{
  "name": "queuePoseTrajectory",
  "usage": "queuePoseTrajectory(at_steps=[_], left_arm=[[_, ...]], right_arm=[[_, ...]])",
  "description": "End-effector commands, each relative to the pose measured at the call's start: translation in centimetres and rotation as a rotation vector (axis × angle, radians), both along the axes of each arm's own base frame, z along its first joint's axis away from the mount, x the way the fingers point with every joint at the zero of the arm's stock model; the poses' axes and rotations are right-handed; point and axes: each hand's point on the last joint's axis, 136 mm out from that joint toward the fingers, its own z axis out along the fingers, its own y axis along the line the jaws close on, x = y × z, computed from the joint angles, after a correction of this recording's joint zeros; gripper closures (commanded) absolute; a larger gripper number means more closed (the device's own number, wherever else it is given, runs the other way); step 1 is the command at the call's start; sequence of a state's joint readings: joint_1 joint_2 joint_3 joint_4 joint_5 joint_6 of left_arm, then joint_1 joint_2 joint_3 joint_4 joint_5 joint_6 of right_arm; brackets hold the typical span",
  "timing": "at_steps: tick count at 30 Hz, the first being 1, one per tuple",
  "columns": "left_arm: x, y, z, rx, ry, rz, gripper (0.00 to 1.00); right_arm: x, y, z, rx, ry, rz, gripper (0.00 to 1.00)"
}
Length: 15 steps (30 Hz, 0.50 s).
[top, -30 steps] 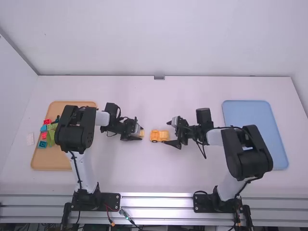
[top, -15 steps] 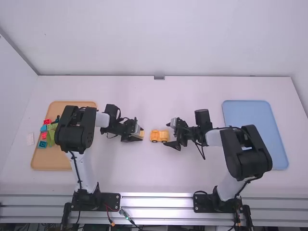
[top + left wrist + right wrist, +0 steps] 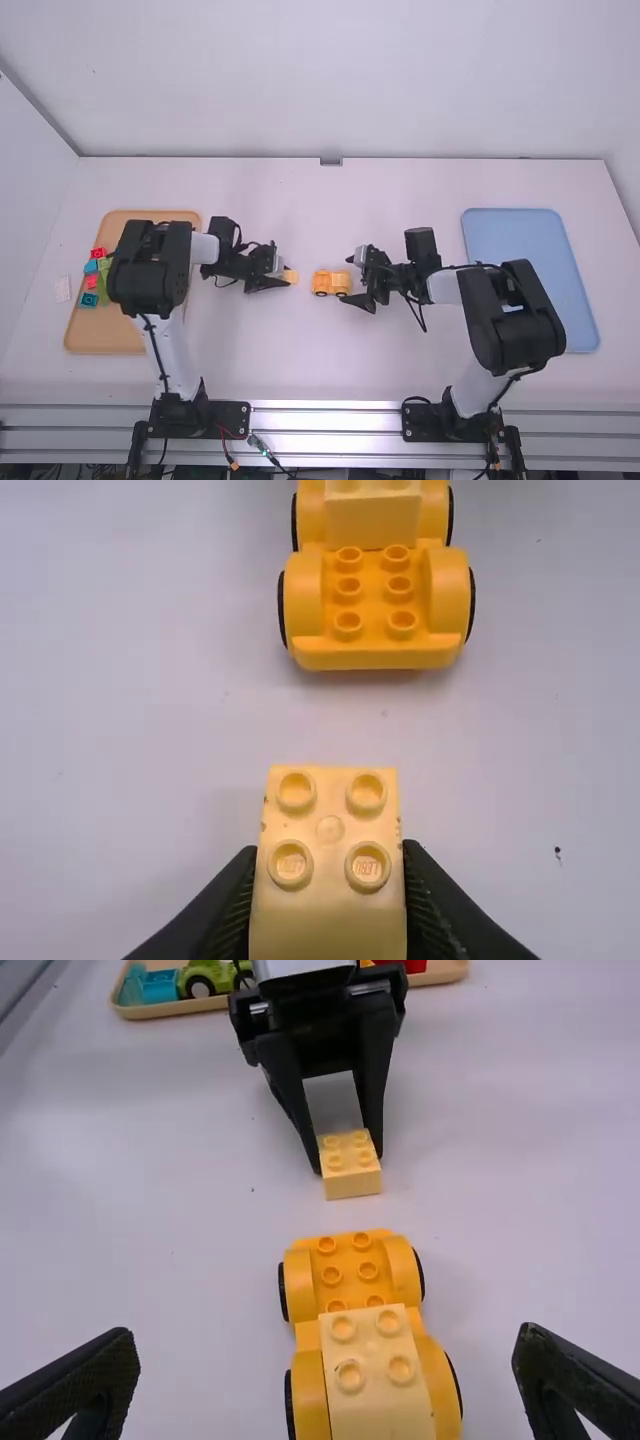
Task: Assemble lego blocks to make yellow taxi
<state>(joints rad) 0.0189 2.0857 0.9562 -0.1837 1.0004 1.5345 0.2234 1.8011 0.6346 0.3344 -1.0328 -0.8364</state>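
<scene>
Table [image 3: 320,350], block [image 3: 329,915] in gripper [image 3: 284,274], perhaps raised

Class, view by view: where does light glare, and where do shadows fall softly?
High view: bright glare on the metal rail; left wrist view: soft shadow under the car, at its end facing the block; right wrist view: faint, soft-edged shade on the table beside the car.

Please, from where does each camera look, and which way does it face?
High view: above and behind, facing forward and down onto the table; left arm and right arm show.
Left wrist view: on that wrist, facing the block in the left gripper, the car beyond.
Right wrist view: on that wrist, facing the car between the right gripper's open fingers, the left gripper beyond.
Both wrist views share car and block.
</scene>
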Motion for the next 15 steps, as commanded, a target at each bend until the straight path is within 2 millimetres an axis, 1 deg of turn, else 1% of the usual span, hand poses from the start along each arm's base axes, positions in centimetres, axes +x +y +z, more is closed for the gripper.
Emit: queuePoseTrajectory(at_steps=[1,2,3,4,5,6,11,13,14,15], left_arm=[[-0.9,-0.78,-0.49,0.004,0.014,-0.026,0.66],[-0.92,-0.89,-0.6,0.013,0.013,-0.029,0.69],[-0.97,-0.95,-0.78,0.025,0.012,-0.033,0.78],[-1.02,-1.01,-0.85,0.03,0.013,-0.036,0.82],[-1.03,-1.0,-0.89,0.033,0.013,-0.036,0.88],[-1.03,-1.0,-0.89,0.032,0.016,-0.035,0.9],[-0.86,-0.95,-0.51,0.008,0.005,-0.033,0.88],[-0.81,-1.18,-0.19,-0.01,-0.002,-0.039,0.84],[-0.69,-1.2,-0.09,-0.012,-0.004,-0.039,0.84],[-0.38,-1.13,0.09,-0.012,-0.004,-0.031,0.78]], right_arm=[[-0.4,-0.03,-0.49,0.001,0.023,0.003,0.01],[-0.4,-0.03,-0.49,0.001,0.024,0.003,0.01],[-0.41,-0.03,-0.49,0.001,0.024,0.003,0.02],[-0.41,-0.04,-0.5,0.001,0.024,0.003,0.01],[-0.41,-0.04,-0.5,0.0,0.024,0.003,0.01],[-0.42,-0.04,-0.51,0.0,0.025,0.003,0.01],[-0.17,-0.31,-1.03,-0.03,0.026,-0.018,0.01],[-0.21,-0.41,-1.26,-0.041,0.034,-0.024,0.01],[-0.27,-0.42,-1.29,-0.042,0.037,-0.023,0.01],[-0.35,-0.44,-1.45,-0.043,0.043,-0.022,0.01]])
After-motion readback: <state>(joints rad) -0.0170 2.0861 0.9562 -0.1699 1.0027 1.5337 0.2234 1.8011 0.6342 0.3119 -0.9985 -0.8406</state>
